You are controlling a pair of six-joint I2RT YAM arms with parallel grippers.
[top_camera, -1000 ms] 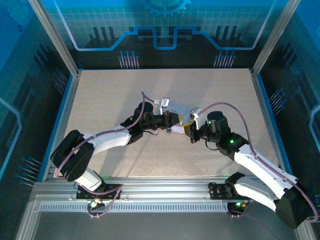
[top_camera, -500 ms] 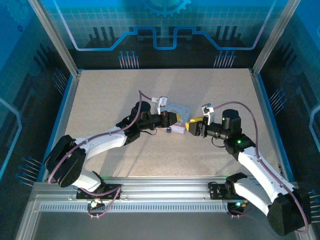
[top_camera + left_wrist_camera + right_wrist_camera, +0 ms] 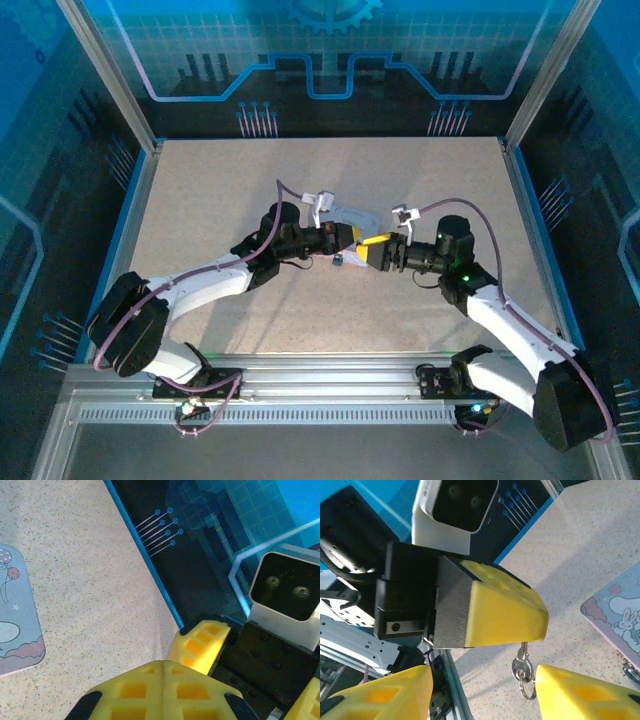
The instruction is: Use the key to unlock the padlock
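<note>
My left gripper is shut, its yellow fingers pressed together on the blade of a small silvery key. The key's head and ring hang below them. My right gripper is open and faces the left one, one finger on each side of the hanging key without touching it. In the left wrist view my shut left gripper sits low, with a right gripper finger just beyond. A tiny bluish thing, seemingly the padlock, lies on the table under the grippers.
The pale cartoon-print tin lies just behind the grippers, its rounded corner showing at the left and its edge at the right. The speckled table is ringed by a blue rim and glass walls.
The right arm has raised, turned and opened its gripper beside the left gripper's tips. The left gripper has stayed shut and shifted only slightly.
</note>
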